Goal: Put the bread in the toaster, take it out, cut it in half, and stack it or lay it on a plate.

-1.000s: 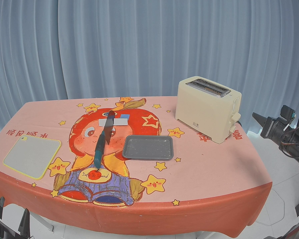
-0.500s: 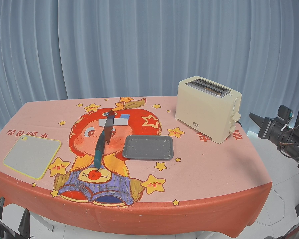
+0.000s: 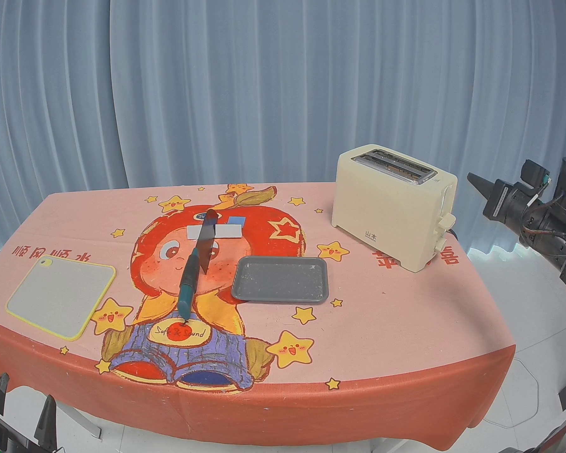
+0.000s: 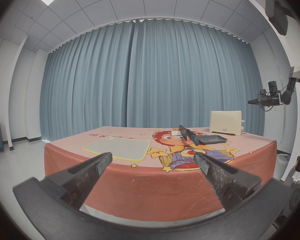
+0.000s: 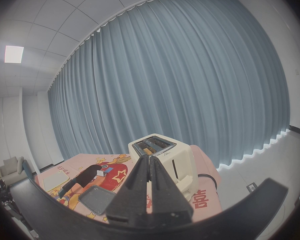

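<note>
Curtain (image 3: 264, 77): blue-grey fabric in vertical pleats, full width behind the table.

Table (image 3: 390, 322): curved front edge, covered w/ salmon-pink cloth printed w/ a cartoon figure and yellow stars.

Toaster (image 3: 390, 206): cream, smooth, rounded box w/ two long top slots. It stood at the table's far right, lever side toward the right edge.

Cutting board (image 3: 60, 295): flat grey rounded square w/ yellow-green rim, at the table's left.

Tray (image 3: 281, 279): shallow dark-grey rectangle w/ rounded corners and a speckled matte floor. It sat at centre, between knife and toaster, well apart from the toaster.

Knife (image 3: 195, 265): teal handle, dark blade, just left of the tray. Its blade end lay over a small white-and-blue block (image 3: 217, 229).

Right gripper (image 3: 478, 182): black tapered fingers pressed together, nothing between them. It hung in the air right of the toaster, approx. level w/ its top, pointing at it, not touching.

Left gripper (image 4: 152, 159): black fingers spread wide, nothing held. It sat low, in front of the front-left table edge.

Bread (image 5: 149, 149): in the right wrist view, a tan piece showed inside one slot, prob. the bread.
</note>
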Robot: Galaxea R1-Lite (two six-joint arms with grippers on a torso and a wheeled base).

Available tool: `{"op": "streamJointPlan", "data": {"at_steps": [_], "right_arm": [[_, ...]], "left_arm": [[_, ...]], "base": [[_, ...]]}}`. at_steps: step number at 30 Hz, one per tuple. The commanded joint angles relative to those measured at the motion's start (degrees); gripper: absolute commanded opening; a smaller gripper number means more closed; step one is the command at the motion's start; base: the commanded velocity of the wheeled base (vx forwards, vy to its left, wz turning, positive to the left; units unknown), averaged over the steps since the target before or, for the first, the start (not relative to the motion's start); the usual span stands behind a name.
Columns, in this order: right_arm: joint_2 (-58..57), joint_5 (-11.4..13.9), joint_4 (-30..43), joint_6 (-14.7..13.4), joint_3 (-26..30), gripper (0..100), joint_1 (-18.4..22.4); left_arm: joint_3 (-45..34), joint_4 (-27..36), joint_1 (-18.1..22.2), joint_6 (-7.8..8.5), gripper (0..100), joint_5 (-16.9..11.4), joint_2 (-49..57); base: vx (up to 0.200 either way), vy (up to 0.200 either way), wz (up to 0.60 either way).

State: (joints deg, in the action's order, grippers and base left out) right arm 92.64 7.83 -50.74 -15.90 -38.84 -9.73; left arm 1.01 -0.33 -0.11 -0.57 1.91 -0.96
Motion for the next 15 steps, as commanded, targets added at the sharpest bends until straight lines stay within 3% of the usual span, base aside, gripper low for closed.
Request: {"op": "streamJointPlan", "data": {"at_steps": [1,15], "right_arm": [[2.0,0.1,0.0,0.0,-1.3,0,0.1],[6.4,0.0,0.0,0.2,-0.2,0,0.4]], "left_arm": [[-1.0,0.0,0.0,-0.04,100,0.0,-0.1],[-1.0,0.0,0.0,-0.04,100,0.0,-0.1]], "base": [[0.0,0.0,0.0],[0.0,0.0,0.0]]}}
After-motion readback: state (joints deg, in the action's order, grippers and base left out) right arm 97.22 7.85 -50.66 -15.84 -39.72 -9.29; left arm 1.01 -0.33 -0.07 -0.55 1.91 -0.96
